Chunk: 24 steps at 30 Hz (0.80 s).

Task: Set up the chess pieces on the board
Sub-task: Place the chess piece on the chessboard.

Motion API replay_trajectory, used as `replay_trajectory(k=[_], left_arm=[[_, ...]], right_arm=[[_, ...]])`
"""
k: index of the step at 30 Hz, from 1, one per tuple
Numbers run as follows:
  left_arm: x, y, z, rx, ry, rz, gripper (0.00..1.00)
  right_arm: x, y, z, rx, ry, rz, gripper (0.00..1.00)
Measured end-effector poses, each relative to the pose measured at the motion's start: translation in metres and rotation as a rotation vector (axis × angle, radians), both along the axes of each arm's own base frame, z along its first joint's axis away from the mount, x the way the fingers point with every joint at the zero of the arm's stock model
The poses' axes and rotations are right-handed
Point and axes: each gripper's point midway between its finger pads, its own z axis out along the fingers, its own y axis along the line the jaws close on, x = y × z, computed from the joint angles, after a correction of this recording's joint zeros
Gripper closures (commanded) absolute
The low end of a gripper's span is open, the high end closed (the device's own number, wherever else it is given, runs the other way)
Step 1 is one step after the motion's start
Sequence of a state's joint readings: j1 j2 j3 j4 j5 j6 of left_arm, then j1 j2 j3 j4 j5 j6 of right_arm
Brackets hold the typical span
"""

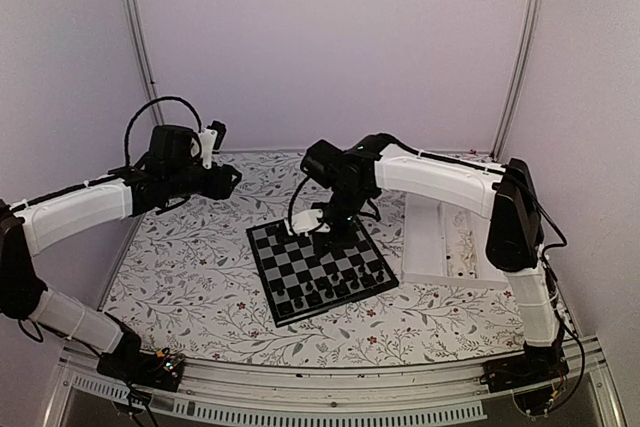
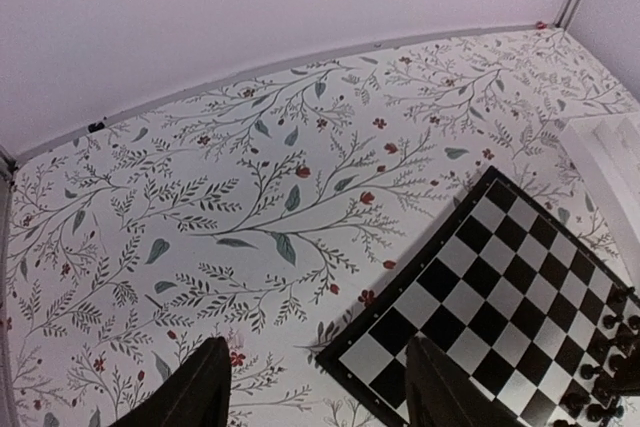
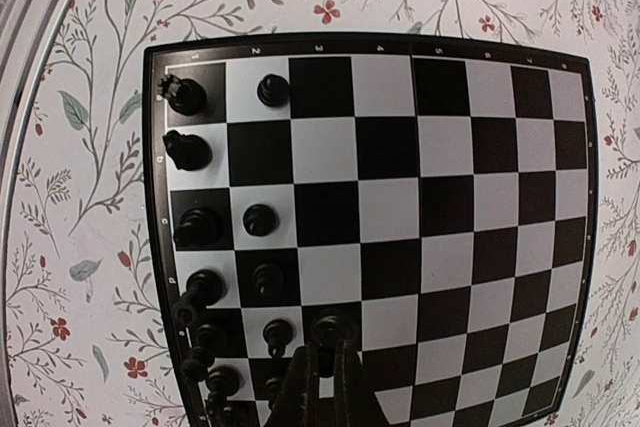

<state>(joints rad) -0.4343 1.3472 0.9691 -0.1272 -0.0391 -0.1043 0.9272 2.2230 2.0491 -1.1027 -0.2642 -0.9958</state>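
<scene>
A robotics lab test cell — plain pale walls (image 1: 330,47) framed by aluminium posts (image 1: 140,37), a floral-covered table (image 1: 190,277), and two robot arms (image 1: 440,179) bolted to a metal rail (image 1: 320,385).

Left wrist view: we get left gripper (image 2: 318,343) only as two dark fingers (image 2: 205,392), cut by bottom edge at 6 o'clock. There board (image 2: 500,277) runs off frame at 4 o'clock; black chess pieces (image 2: 590,373) on it blurred, kinds unreadable to us. At 3 o'clock white tray (image 2: 610,147) clipped. Right wrist view: right gripper (image 3: 325,352) cut off at 6 o'clock; we cannot tell whether it clamps black piece (image 3: 328,327) at its tips. Pieces at 7 o'clock merge into dark squares. Overhead: right arm (image 1: 440,182) hides board's far corner, part of tray.
</scene>
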Motion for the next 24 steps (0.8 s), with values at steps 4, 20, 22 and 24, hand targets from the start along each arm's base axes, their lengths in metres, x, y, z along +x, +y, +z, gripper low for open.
replay_trajectory(k=[4, 20, 22, 24], left_arm=[[-0.005, 0.009, -0.023, 0.073, 0.028, 0.001, 0.39], [-0.004, 0.012, -0.021, 0.101, 0.023, -0.014, 0.39], [-0.005, 0.012, -0.014, 0.094, 0.007, -0.015, 0.39], [-0.006, 0.012, -0.008, 0.087, -0.006, -0.016, 0.39]], right_arm=[[-0.012, 0.019, 0.002, 0.003, -0.015, 0.009, 0.98], [-0.045, 0.059, -0.029, -0.026, 0.004, 0.059, 0.98], [-0.048, 0.058, -0.035, -0.044, 0.011, 0.063, 0.98], [-0.05, 0.056, -0.04, -0.059, 0.014, 0.064, 0.98]])
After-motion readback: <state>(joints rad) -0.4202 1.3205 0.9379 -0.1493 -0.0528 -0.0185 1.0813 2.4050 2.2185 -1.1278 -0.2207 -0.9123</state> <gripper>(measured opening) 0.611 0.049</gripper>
